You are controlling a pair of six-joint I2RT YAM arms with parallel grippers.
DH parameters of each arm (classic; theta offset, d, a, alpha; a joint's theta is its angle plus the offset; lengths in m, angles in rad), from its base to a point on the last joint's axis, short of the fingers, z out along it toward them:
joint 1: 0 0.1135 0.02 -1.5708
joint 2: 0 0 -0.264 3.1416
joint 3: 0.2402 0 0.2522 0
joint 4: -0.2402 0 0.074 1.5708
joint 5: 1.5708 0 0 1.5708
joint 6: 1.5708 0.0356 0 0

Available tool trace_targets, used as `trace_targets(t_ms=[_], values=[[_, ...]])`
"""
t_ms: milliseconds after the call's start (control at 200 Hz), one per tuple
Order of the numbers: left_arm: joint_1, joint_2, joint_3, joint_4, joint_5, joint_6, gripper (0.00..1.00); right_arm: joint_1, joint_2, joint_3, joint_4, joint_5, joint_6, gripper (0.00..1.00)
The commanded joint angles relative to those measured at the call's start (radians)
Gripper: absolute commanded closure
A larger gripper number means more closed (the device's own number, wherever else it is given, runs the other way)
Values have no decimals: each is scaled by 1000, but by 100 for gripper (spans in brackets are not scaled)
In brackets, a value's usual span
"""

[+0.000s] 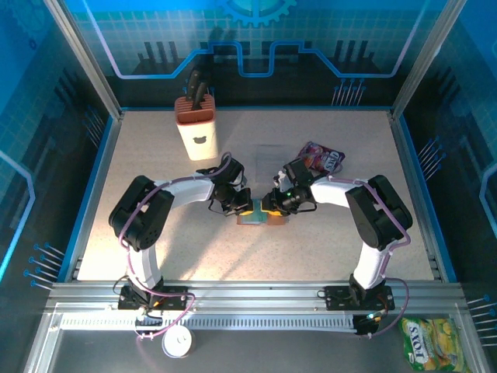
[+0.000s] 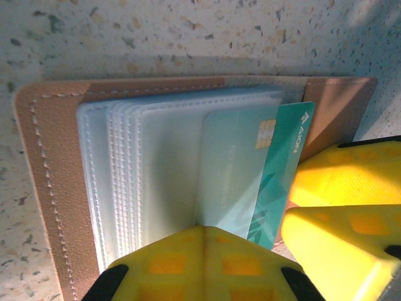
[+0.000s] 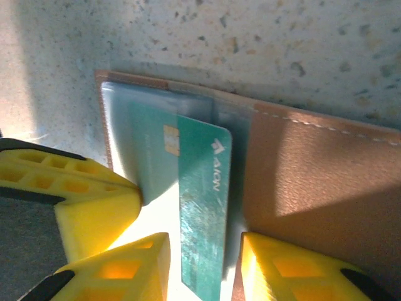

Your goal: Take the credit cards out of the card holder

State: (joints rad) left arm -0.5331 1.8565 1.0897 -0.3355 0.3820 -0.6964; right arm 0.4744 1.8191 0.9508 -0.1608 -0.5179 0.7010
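The card holder [image 1: 260, 216] lies open on the table's middle, tan leather [image 2: 53, 188] outside with clear plastic sleeves [image 2: 156, 169] inside. A teal credit card [image 3: 203, 207] pokes slantwise out of a sleeve, its chip end still tucked in. My left gripper [image 2: 203, 233] is shut, its joined tips pressing down on the sleeves beside the card [image 2: 282, 169]. My right gripper [image 3: 203, 263] straddles the free end of the card, jaws apart with a gap on each side of it. Its fingers [image 2: 341, 182] show over the card holder's middle.
A purple snack packet [image 1: 322, 159] lies just behind the right arm. A knife block [image 1: 198, 128] stands at the back left. A yellow packet [image 1: 435, 346] rests outside the table at the near right. Both arms [image 1: 194, 190] crowd the centre.
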Motion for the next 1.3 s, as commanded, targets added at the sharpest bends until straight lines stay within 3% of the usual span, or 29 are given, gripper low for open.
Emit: trace_targets(t_ms=[0,200,645,1296], values=[[1,29,-14,-29,-14,17,100,-14,9,-19,73,-73,31,65],[1,28,-14,-28,-14,16,100,-17,22,-30,111,-106,48,67],[1,27,-14,-30,-16,16,100,-31,-8,-65,136,-93,69,83],[1,0,-19,-10,-8,4,100,-85,-134,-148,86,-67,21,88]])
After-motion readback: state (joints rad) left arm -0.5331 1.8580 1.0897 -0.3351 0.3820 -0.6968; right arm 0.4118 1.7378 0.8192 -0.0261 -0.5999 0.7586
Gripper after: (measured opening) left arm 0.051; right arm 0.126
